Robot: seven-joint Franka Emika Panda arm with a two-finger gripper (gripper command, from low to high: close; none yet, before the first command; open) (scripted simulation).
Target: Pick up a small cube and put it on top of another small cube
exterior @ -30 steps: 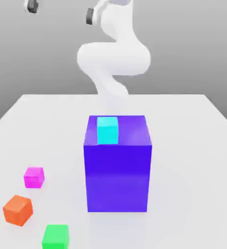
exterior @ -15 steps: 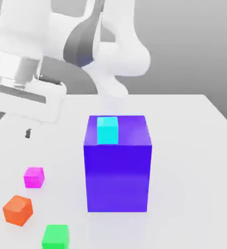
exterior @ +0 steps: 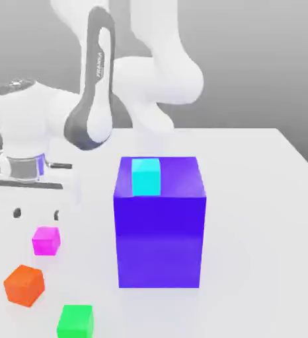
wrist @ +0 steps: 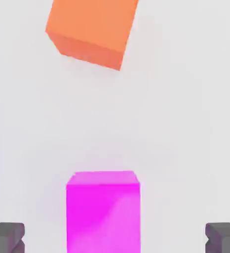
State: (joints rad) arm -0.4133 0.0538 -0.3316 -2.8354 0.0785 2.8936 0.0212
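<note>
The small magenta-pink cube (exterior: 46, 240) rests on the white table near the exterior view's left. My gripper (exterior: 36, 214) hangs just above and slightly behind it, pointing down, jaws open and nothing between them. In the hand view the same cube (wrist: 103, 212) lies between the two dark fingertips (wrist: 6, 237), apart from both, with my gripper (wrist: 115, 238) spread wide around it. A small cyan cube (exterior: 145, 176) sits on top of the big blue-violet block (exterior: 160, 237).
An orange cube (exterior: 24, 285) and a green cube (exterior: 75, 321) lie on the table in front of the magenta one; the orange cube (wrist: 92, 29) also shows in the hand view. The tall block stands to the exterior view's right of my gripper.
The arm has swung down from high above into place over the magenta cube. The fingers have stayed open, and none of the cubes has moved.
</note>
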